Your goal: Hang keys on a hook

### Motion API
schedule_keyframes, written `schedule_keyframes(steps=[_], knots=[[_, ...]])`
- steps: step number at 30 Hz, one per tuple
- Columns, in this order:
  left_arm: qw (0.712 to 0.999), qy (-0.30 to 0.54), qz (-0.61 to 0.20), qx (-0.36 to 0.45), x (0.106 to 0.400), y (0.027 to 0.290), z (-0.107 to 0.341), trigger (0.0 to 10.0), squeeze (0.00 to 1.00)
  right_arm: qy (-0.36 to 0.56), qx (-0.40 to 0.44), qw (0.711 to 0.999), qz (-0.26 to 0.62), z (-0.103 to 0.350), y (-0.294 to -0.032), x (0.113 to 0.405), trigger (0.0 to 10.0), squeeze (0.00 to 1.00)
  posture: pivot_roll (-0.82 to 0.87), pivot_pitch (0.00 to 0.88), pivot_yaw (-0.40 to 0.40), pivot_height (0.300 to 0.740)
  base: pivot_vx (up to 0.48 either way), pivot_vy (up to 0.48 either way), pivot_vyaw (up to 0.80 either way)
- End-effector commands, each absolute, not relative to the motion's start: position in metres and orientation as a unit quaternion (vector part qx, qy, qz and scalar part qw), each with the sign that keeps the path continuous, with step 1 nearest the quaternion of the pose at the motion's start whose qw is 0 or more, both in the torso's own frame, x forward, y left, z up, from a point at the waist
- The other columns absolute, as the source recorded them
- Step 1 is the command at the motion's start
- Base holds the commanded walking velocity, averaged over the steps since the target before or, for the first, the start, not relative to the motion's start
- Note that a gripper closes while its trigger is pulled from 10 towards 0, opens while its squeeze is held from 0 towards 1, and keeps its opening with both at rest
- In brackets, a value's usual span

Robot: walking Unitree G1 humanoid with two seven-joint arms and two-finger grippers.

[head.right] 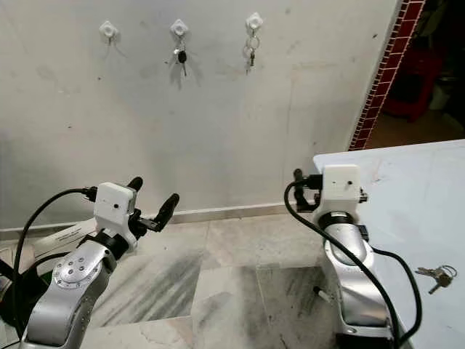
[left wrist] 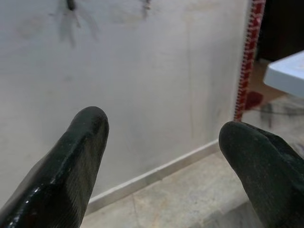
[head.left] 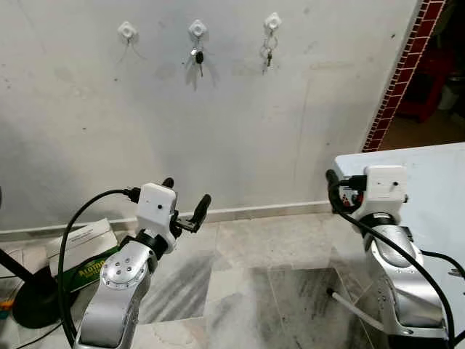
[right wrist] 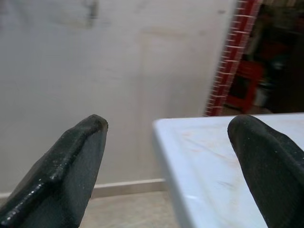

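Observation:
Three white hooks are fixed high on the wall: the left hook (head.left: 126, 30) is bare, the middle hook (head.left: 197, 29) carries a black-headed key (head.left: 199, 59), and the right hook (head.left: 272, 21) holds a ring of keys (head.left: 268, 52). Another bunch of keys (head.right: 436, 275) lies on the white table (head.right: 407, 189) at my right, beside the right arm. My left gripper (head.left: 186, 195) is open and empty, raised towards the wall well below the hooks. My right gripper (right wrist: 166, 128) is open and empty, held over the table's far-left corner.
A white-and-green box (head.left: 91, 270) lies on the floor at the left, next to a black round stand base (head.left: 33, 298). A red brick door edge (head.left: 396, 80) bounds the wall on the right. Marble floor (head.left: 254, 276) stretches between the arms.

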State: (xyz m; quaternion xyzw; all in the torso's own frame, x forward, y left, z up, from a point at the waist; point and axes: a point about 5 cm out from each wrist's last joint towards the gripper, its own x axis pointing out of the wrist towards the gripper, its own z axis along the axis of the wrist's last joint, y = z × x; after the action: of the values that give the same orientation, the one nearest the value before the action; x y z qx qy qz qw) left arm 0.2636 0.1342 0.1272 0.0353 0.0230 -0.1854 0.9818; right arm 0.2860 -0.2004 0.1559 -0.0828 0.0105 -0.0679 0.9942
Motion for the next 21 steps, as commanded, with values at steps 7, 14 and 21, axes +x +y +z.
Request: schedule_keyframes(steps=[7,14,21], knots=[[0.979,0.025,-0.199,0.039,0.266,0.131,0.129,10.0,0.0,0.023,-0.1,0.991,-0.088,0.156,-0.204,0.286,10.0,0.0,0.01,0.0,0.068,0.74,0.0,0.0,-0.79],[0.98,0.024,-0.187,0.059,0.268,0.131,0.13,10.0,0.0,0.038,-0.123,0.985,-0.117,0.154,-0.216,0.288,10.0,0.0,0.01,0.0,0.067,0.74,0.0,0.0,-0.78],[0.983,0.015,-0.174,0.052,0.269,0.133,0.132,10.0,0.0,0.04,-0.117,0.988,-0.096,0.153,-0.206,0.29,10.0,0.0,0.02,0.0,0.064,0.74,0.0,0.0,-0.78]])
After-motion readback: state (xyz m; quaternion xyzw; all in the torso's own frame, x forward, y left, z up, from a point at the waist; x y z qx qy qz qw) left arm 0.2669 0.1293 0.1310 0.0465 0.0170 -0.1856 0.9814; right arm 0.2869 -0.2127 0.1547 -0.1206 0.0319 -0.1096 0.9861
